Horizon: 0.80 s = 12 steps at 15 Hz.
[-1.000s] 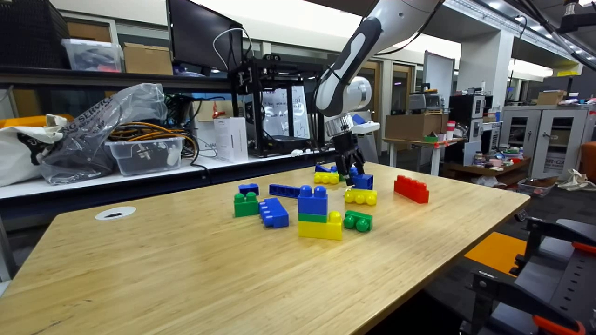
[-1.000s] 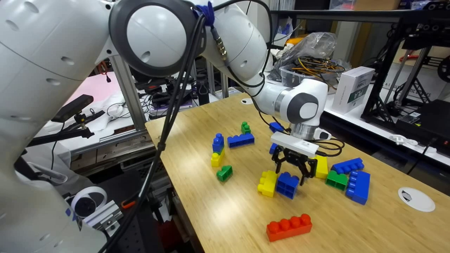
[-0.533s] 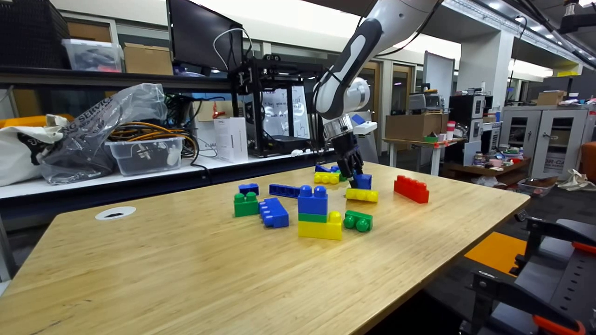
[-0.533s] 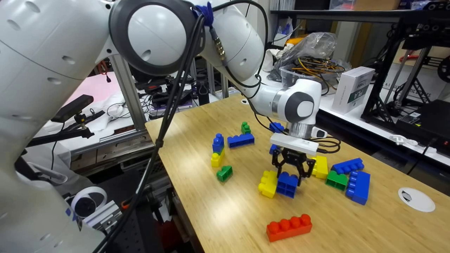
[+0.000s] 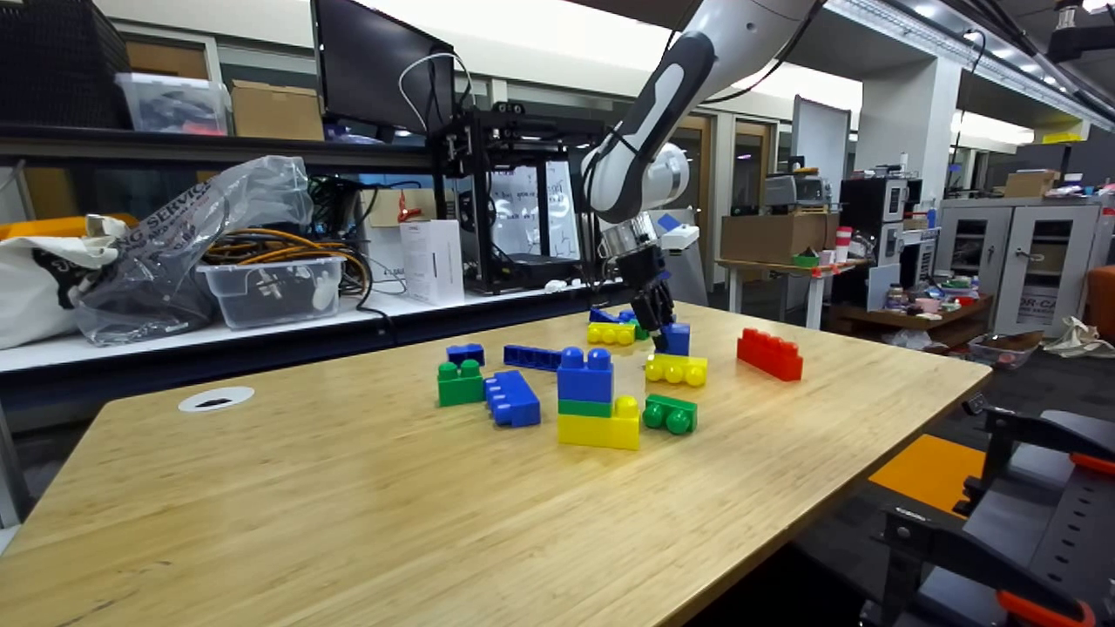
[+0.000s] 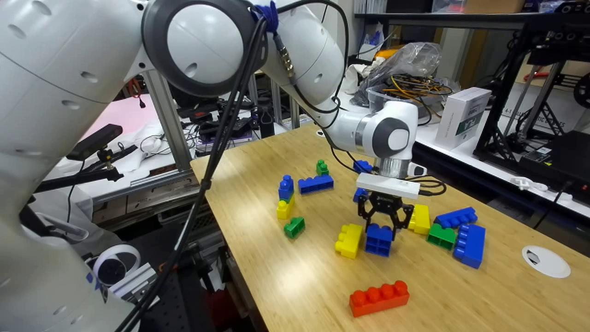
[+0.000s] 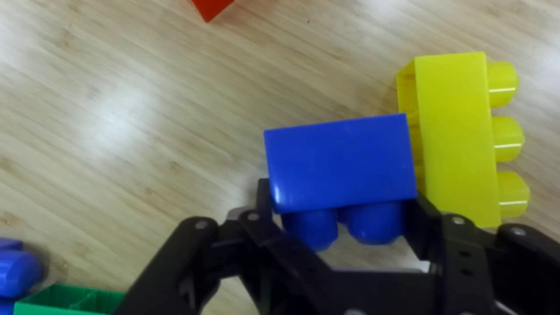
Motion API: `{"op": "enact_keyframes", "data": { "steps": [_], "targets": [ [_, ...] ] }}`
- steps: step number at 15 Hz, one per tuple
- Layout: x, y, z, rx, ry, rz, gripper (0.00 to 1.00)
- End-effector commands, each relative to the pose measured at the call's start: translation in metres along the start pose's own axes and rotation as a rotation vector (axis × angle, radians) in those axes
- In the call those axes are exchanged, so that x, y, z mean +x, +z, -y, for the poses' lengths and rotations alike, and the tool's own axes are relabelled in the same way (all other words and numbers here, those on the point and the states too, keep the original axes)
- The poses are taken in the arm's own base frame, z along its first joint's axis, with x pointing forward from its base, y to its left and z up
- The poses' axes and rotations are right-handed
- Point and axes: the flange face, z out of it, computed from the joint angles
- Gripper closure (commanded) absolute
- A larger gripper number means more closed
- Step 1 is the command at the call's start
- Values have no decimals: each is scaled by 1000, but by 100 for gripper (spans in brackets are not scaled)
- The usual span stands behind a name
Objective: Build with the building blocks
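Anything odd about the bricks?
Nothing looks damaged, but the blue brick between the fingers and the yellow three-stud brick beside it are turned on their sides: odd for building, with studs pointing sideways, not up.

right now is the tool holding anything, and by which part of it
Yes: the tool grips a blue block by two opposite sides, near its studded end.

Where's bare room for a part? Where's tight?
Bare in an exterior view: table in front of stack and white disc; also between red block and table edge. Crowded: around gripper, blue block in its jaws, yellow block beside.
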Motion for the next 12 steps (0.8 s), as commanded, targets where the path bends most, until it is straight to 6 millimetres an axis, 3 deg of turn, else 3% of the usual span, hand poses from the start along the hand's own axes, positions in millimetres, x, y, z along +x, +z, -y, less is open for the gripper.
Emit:
{"op": "enact_keyframes", "data": {
  "steps": [1, 4, 7, 10, 12],
  "targets": [
    [-3, -43, 12, -66, -106, -134, 55],
    [-7, -97, 26, -111, -199, -289, 55],
    [-24, -125, 31, -120, -320, -399, 55],
    [-44, -114, 15, -86, -415, -492, 55],
    [-57, -92, -2, -52, -477, -554, 55]
  ]
}}
